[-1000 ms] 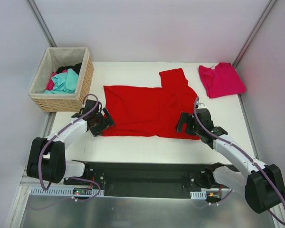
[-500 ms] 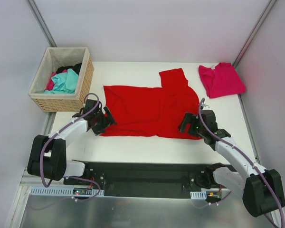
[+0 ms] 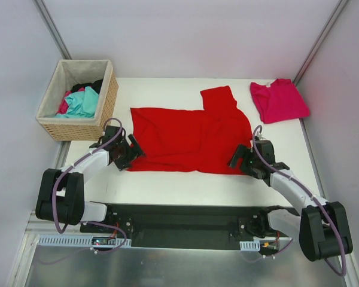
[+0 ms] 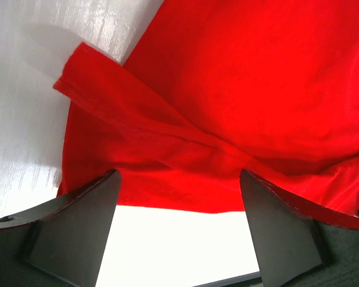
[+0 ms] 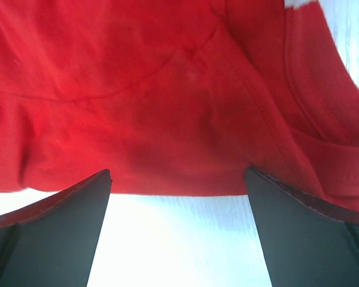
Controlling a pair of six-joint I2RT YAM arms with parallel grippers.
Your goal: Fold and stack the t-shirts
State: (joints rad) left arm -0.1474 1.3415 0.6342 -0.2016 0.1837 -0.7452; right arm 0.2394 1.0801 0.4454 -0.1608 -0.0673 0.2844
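Red t-shirt (image 3: 185, 137): spread flat, centre of the counter (image 3: 167, 185).
Pink t-shirt (image 3: 278, 100): folded, upper right of frame.
Left gripper (image 4: 178, 174): jaws wide apart over the red hem's lower-left corner, clamping nothing.
Right gripper (image 5: 178, 172): jaws wide apart over the lower-right hem, clamping nothing.

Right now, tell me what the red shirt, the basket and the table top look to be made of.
Red t-shirt: soft matte knit cloth, likely cotton; it creases and shows stitched hems.
Basket: woven wicker or similar, with a pale cloth liner.
Table top: hard, white, smooth, perhaps laminate; faint streaked grain in the left wrist view.
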